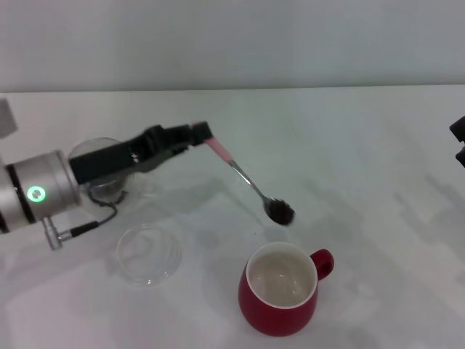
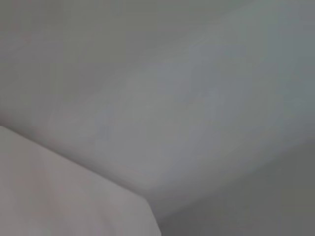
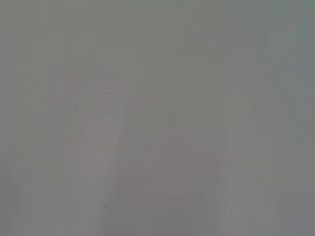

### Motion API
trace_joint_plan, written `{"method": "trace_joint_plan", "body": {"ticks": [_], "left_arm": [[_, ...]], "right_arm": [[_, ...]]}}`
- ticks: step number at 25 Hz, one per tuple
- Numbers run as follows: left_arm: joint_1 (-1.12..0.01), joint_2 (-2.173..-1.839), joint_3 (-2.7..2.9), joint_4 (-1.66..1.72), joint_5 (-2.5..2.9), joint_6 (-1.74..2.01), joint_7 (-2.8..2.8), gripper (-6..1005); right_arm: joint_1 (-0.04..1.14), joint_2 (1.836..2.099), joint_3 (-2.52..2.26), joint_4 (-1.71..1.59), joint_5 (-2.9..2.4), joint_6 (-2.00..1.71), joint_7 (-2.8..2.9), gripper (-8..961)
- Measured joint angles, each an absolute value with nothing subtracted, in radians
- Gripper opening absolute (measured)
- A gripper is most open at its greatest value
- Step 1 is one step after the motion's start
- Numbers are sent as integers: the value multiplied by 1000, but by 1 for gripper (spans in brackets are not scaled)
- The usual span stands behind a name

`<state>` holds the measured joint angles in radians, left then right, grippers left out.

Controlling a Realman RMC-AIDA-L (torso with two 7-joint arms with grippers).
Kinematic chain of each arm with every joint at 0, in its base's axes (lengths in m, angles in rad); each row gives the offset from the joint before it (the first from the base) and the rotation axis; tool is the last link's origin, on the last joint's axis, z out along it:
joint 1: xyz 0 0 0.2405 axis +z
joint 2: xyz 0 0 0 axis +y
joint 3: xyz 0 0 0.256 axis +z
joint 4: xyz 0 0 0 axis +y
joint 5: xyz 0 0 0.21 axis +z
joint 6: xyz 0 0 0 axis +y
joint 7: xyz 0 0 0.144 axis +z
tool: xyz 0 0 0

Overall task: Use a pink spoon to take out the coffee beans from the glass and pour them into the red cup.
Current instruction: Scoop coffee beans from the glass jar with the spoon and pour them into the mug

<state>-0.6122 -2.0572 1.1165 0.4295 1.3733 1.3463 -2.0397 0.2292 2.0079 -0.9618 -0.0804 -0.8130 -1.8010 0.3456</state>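
Observation:
My left gripper (image 1: 202,135) is shut on the pale pink handle of the pink spoon (image 1: 243,177). The spoon slants down to the right, and its metal bowl carries a heap of dark coffee beans (image 1: 280,211) in the air, just above and behind the red cup (image 1: 280,298). The red cup stands at the front, its cream inside looks bare and its handle points right. The glass (image 1: 102,169) stands behind my left arm, mostly hidden by it. My right gripper (image 1: 459,142) is parked at the right edge. The wrist views show only blank surfaces.
A flat round clear glass disc (image 1: 150,253) lies on the white table (image 1: 363,182) left of the red cup. A black cable hangs from my left wrist near the glass.

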Motion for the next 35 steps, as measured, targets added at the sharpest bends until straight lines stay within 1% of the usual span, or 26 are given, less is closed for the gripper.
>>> {"method": "trace_joint_plan", "body": {"ticks": [8,13,22,30,35], "left_arm": [[-615,-2064,1185,443,1384,1370,-2022,118],[-587,-2061,1199,521,1440,1370,-2014,118],[-592,-2063,1199,635,1566,1364,-2017,119],[-611,-2067,1206,727,1633,1363,-2018,118],[-643,-2069,1240,763,1646,1366,-2046,119]], "right_arm": [[215,2008,-962,-79,-813,-1824,361,722],[212,2008,-967,-69,-814,-1834,361,722],[212,2008,-969,-59,-816,-1841,382,722],[211,2008,-969,-52,-818,-1841,382,722],[210,2008,-969,-46,-819,-1838,382,722]]}}
